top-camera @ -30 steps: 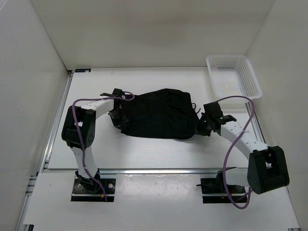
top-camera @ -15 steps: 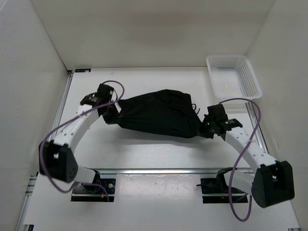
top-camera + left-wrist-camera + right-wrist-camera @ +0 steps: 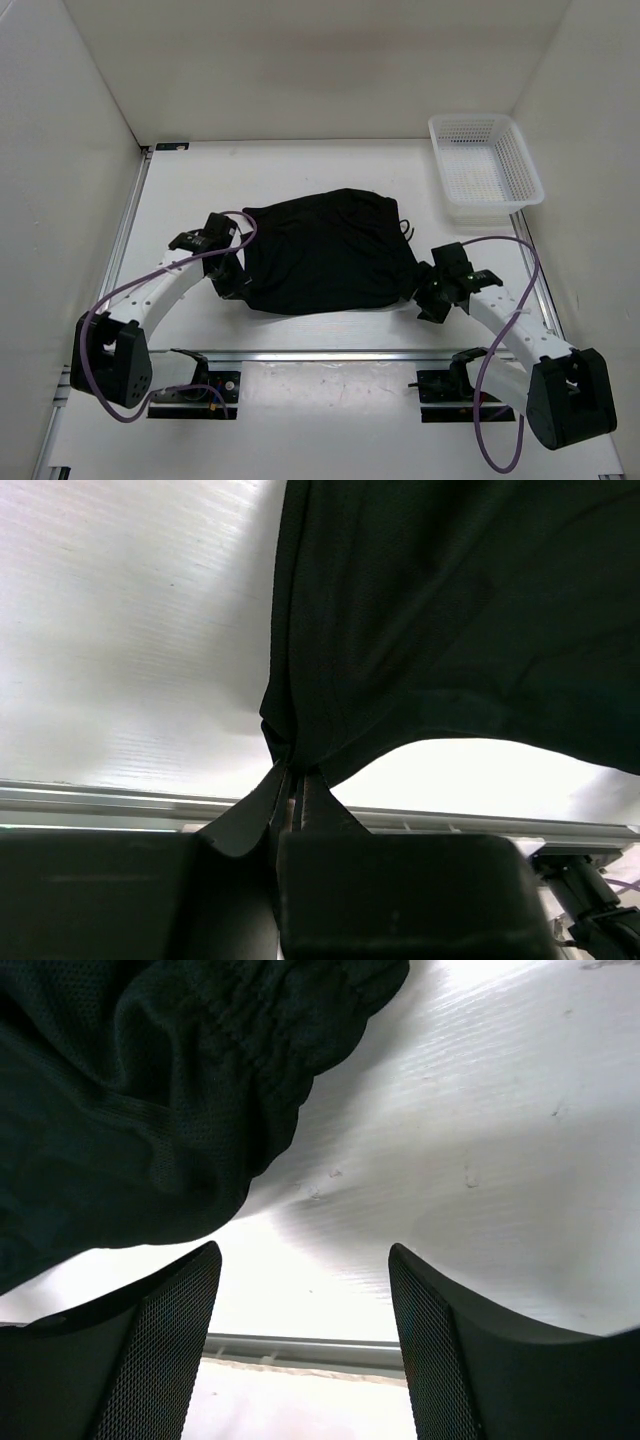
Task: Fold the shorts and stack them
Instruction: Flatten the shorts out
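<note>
White counter carries the shorts, which are spread in its middle between my two arms. My left end effector is closed tight on one corner of them. My right end effector stands wide open just beside the waistband and holds nothing.

The shorts are made of matt black cloth in a fine mesh knit. The worktop is finished smooth, white and faintly glossy. The basket is moulded in white plastic mesh. Cross-hatched black pads are fitted on the right gripper.
</note>
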